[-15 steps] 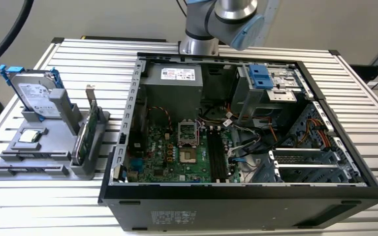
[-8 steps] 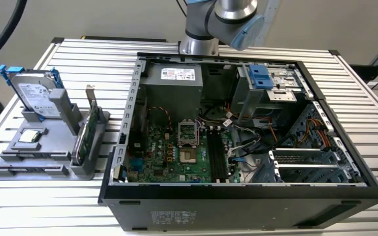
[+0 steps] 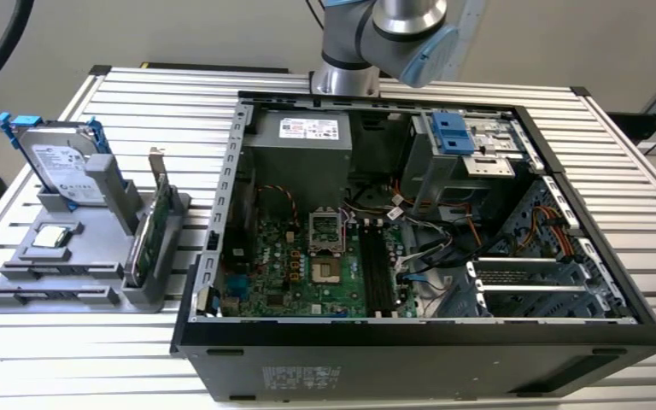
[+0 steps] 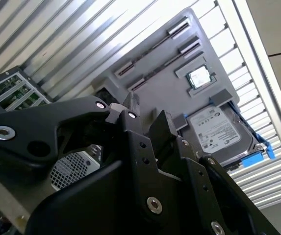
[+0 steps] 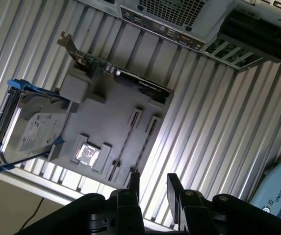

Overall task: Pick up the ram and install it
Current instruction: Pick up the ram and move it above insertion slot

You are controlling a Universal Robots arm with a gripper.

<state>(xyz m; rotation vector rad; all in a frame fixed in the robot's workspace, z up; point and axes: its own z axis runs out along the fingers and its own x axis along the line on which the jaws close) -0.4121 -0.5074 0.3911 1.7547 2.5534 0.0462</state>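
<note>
The ram is out of view. My gripper (image 5: 153, 182) hangs high above the slatted table, open, with nothing between its two black fingers (image 5: 133, 185). In the second wrist view the gripper (image 4: 147, 115) shows the same wide empty gap. Far below it lies the grey parts holder (image 5: 113, 105), whose long narrow slots (image 5: 135, 117) look like bare grooves. In the exterior view the holder (image 3: 89, 256) stands to the left of the open computer case (image 3: 419, 248). The case's black memory slots (image 3: 379, 265) run beside the processor socket (image 3: 324, 231).
On the holder stand a silver hard drive with blue rails (image 3: 61, 158), a green card with a metal bracket (image 3: 151, 222) and a processor chip (image 3: 52, 237). The arm (image 3: 391, 34) rises behind the case. Cables (image 3: 419, 231) and drive cages (image 3: 465, 145) crowd the case's right half.
</note>
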